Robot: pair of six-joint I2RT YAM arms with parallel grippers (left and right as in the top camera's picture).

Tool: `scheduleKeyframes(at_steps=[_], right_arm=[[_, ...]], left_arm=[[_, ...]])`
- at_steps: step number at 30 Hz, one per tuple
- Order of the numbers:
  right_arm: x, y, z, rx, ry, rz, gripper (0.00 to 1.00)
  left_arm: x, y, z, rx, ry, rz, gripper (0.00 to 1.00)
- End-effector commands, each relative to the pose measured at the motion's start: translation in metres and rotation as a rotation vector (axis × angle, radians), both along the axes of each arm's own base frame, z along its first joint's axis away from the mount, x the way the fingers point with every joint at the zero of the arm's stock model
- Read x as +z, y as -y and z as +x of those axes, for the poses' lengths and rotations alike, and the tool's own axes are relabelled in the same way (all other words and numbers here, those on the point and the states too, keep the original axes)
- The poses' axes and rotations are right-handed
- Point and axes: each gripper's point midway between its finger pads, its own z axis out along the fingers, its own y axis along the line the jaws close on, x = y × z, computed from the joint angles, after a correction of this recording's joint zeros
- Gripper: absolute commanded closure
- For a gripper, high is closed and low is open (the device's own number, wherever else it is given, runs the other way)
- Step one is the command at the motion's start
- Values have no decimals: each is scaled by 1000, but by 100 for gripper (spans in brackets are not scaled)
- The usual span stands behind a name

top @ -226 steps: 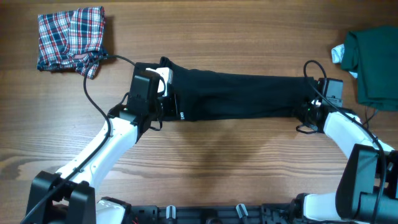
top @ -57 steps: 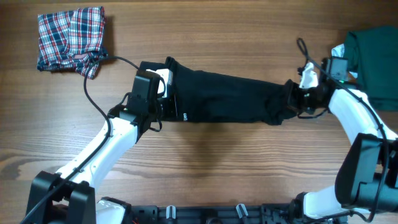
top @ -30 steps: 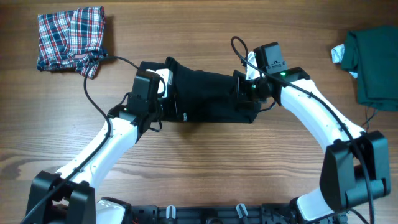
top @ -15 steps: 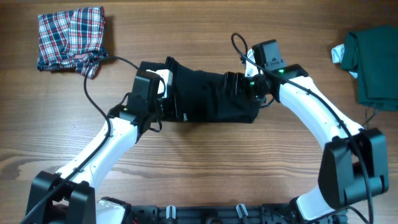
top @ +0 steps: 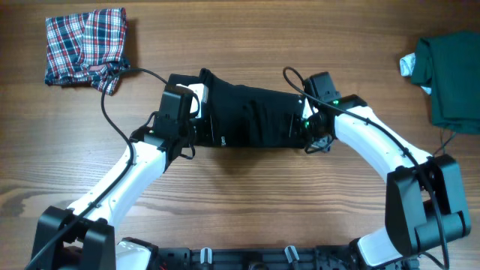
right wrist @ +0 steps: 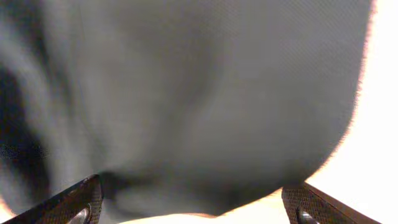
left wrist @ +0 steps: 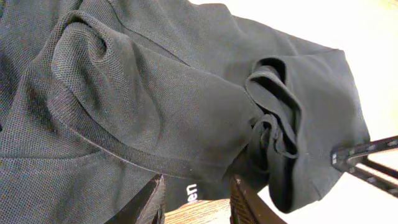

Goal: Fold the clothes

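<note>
The black shirt [top: 251, 116] lies mid-table, folded over itself into a short band. My left gripper [top: 198, 129] sits at its left end. In the left wrist view [left wrist: 196, 204] the fingers stand narrowly apart around the shirt's [left wrist: 186, 93] lower edge, where a white logo shows. My right gripper [top: 309, 132] is at the folded right edge. The right wrist view [right wrist: 199, 208] shows its jaws wide open with nothing between them, and the blurred black cloth [right wrist: 199, 93] lies just beyond the tips. The plaid garment [top: 85, 45] lies far left and the dark green one [top: 450, 71] far right.
A white scrap [top: 409, 66] pokes out beside the green garment. Both arms' cables loop above the shirt. Bare wood table [top: 247, 195] stretches in front of the shirt. A dark bar of the right arm's gripper [left wrist: 367, 158] shows at the right of the left wrist view.
My right gripper let go of the shirt's right end, which it had carried left over the rest. It opened wide and drew back a little to the right. The left arm stayed put.
</note>
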Motion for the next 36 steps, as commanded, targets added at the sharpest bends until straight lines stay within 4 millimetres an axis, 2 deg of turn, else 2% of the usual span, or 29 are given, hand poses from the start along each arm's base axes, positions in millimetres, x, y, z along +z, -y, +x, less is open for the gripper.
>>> scheduleKeyframes(at_steps=[1, 8, 10, 12, 15, 19, 23, 28, 30, 34, 35, 36], right_arm=[[-15, 28, -8, -131, -20, -141, 6], [-9, 43, -2, -222, -9, -221, 3], [-2, 58, -1, -258, -4, -302, 0], [8, 54, 6, -247, 17, -288, 0], [14, 47, 12, -250, 35, -247, 0], [15, 58, 12, -309, 44, -297, 0], [15, 45, 9, -295, 19, -228, 0], [27, 31, 5, -237, 18, -144, 0], [43, 21, 11, -155, 83, -85, 0], [82, 17, 24, -158, 230, -28, 0], [96, 9, 34, -129, 300, 17, 0], [106, -7, 42, -41, 358, 90, 0]], left_arm=[[4, -2, 3, 2, 17, 8, 66], [6, -1, 4, 2, 27, 4, 63], [18, -1, 8, 3, 63, -7, 59], [43, -2, 13, 15, 138, -18, 52], [56, -24, 19, 95, 192, 34, 48], [50, -43, 19, 167, 147, 36, 47], [47, -65, 23, 236, 124, 37, 44], [47, -69, 24, 247, 124, 38, 43], [47, -69, 23, 247, 123, 38, 42], [47, -67, 23, 239, 120, 29, 42], [47, -64, 22, 230, 118, 18, 41], [48, -64, 22, 228, 117, 16, 41]])
